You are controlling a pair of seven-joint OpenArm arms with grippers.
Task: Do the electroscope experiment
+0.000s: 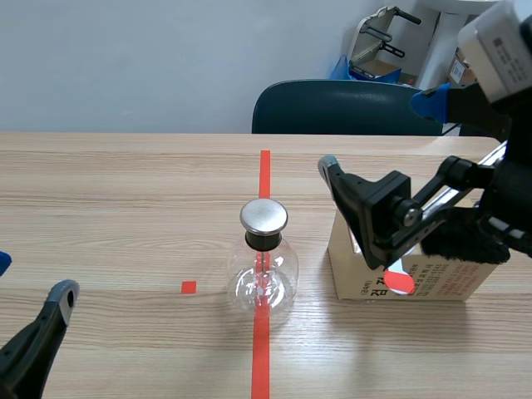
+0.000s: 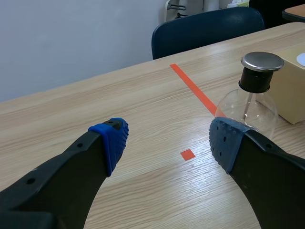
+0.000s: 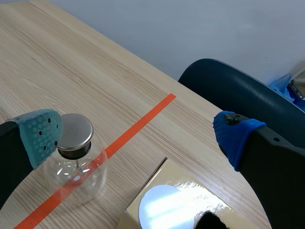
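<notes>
The left gripper (image 1: pixel 33 278) sits low over the near left part of the bench (image 1: pixel 125 208) with its fingers part open, holding and touching nothing. In its own wrist view the two blue pads (image 2: pixel 114 140) stand apart over bare wood, with a small orange-red tape square (image 2: pixel 188 154) between them. The right gripper (image 1: pixel 378 133) is raised above the right side of the bench, wide open and also empty. Its grey-tipped finger (image 1: pixel 328 166) hangs over the gap between flask and box, and its blue-tipped finger is up near the chair (image 1: pixel 349 108). The electroscope flask (image 1: pixel 262 278), a round clear glass bulb with a black neck and a flat metal cap (image 1: pixel 264 216), stands upright mid-bench on the long orange-red tape line (image 1: pixel 264 170). Neither gripper touches it. From the left wrist it shows just ahead of the right-hand finger (image 2: pixel 248 107). From the right wrist it lies below and ahead of the grey-green pad (image 3: pixel 76 167). Just to the flask's right stands a cardboard box (image 1: pixel 449 283), apart from the glass, with a black furry piece (image 1: pixel 461 239) lying on top of it under the right arm. A pale shiny round patch (image 3: pixel 162 210) shows on the box top.
</notes>
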